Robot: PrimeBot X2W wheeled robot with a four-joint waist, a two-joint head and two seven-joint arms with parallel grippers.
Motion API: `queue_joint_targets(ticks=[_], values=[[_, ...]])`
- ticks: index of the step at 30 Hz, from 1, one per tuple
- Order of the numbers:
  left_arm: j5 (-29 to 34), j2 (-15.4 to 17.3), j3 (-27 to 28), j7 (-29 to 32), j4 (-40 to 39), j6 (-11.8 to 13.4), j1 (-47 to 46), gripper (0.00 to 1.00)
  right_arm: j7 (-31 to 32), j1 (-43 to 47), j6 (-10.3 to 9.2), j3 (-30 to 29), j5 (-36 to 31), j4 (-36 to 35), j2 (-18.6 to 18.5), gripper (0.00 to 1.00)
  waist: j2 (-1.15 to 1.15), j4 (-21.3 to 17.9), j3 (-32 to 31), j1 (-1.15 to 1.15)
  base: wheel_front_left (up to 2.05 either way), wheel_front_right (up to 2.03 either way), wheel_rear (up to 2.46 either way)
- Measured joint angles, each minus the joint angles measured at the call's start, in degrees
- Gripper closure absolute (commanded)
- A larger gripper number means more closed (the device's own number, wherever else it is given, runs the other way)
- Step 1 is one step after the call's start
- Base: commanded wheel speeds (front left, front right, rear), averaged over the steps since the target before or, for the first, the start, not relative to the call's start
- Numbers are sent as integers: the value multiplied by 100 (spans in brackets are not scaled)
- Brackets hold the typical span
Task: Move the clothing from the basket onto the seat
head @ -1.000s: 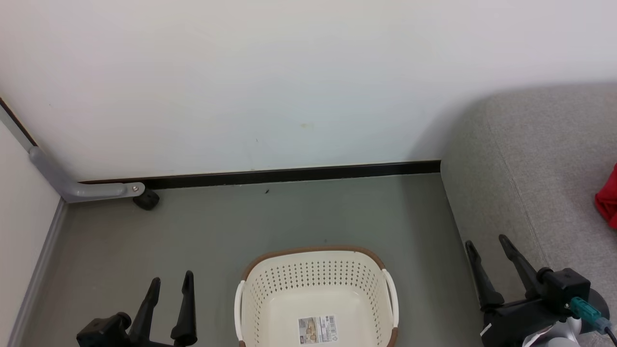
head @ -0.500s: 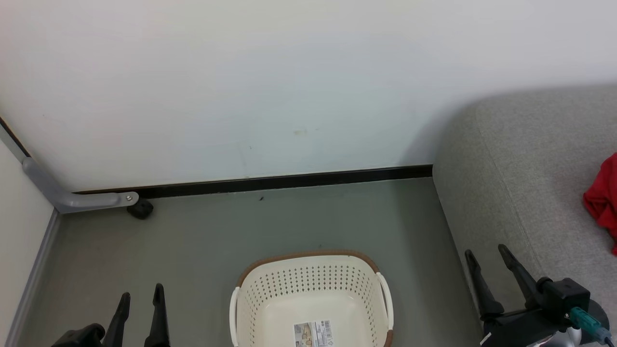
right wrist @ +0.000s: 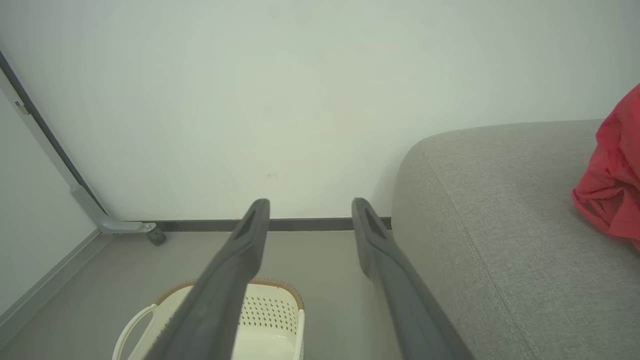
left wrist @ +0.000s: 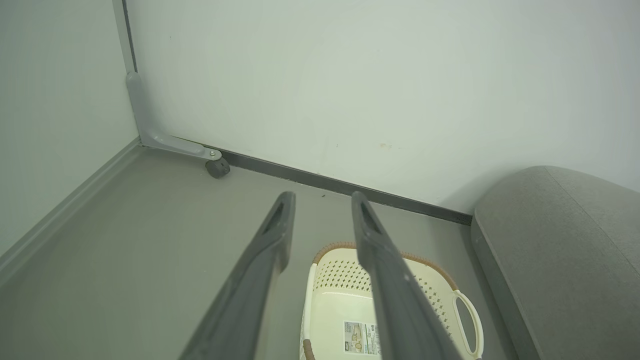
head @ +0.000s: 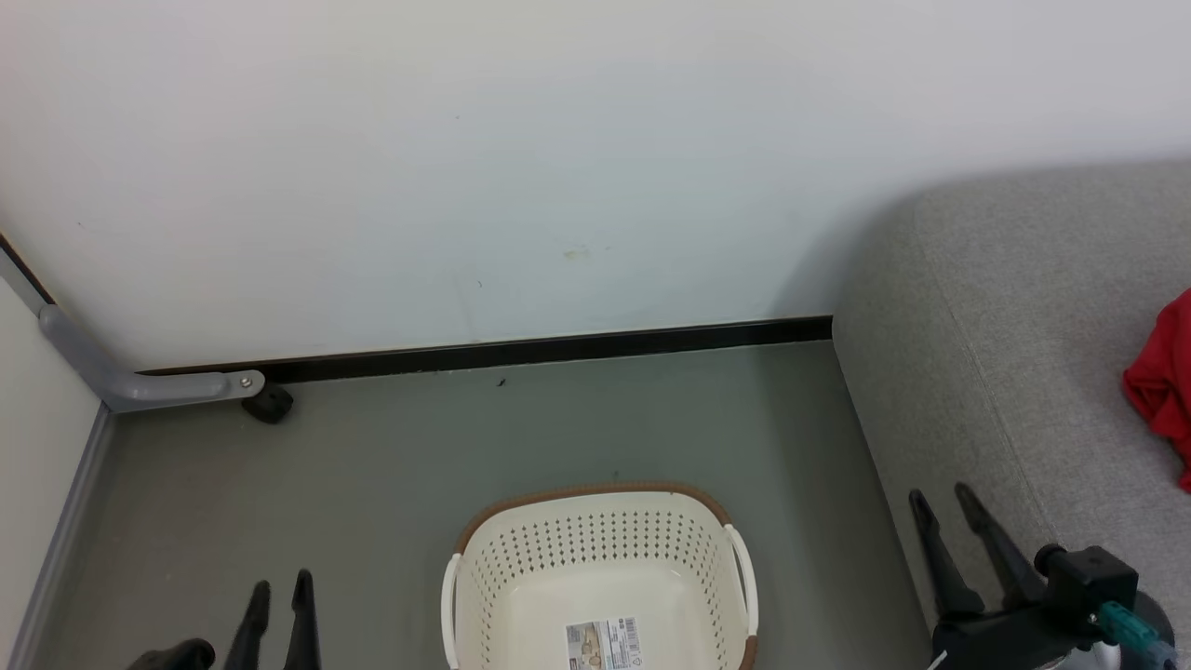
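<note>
Held left gripper [head: 281, 584] parted, empty, left of the laundry basket [head: 595, 490]; right gripper [head: 940, 495] likewise, right of it. Saw red clothing [head: 1163, 391] farther right, cut off.

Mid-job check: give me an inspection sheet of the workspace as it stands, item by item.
Surface: grey floor, with the basket standing on it.
Job's things: basket holds a paper label and no clothing in the part in view; red clothing lies on the seat, at the head view's right edge.
Clutter: nothing seen.
End effectors: left end effector open, holding nothing, left of the basket; right end effector open, holding nothing, by the seat's edge.
Cables: teal plug at the right wrist.
Surroundings: white wall, black baseboard, grey bracket with a caster in the left corner.
</note>
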Motion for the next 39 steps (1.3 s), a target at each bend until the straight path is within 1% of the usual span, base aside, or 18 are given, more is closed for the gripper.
queue_joint_targets(ticks=[5,9,19,23,24,28,39], values=[[-22,-190,-77,4,220,0,181,100,31,238,0,37,12,266,101,100,0,-1,0,0,0,0,0],[-153,-216,-9,81,226,-10,194,100,90,244,0,-36,157,279,115,100,0,-7,7,0,0,0,0],[-625,-332,207,314,215,-154,183,100,321,222,0,-237,1021,275,166,100,0,-23,21,0,0,0,0],[-842,-379,296,406,203,-163,172,100,413,215,1,-313,1326,264,186,100,0,-30,26,0,0,0,0],[-881,-388,320,409,201,-204,171,100,450,214,0,-332,1413,258,190,100,0,-31,28,0,0,0,0],[-1058,-417,379,482,192,-211,153,100,511,211,1,-387,1629,244,199,100,1,-36,32,0,0,0,0],[-1585,-552,606,720,144,-360,86,100,760,188,9,-588,2504,171,264,100,1,-55,49,0,0,0,0]])
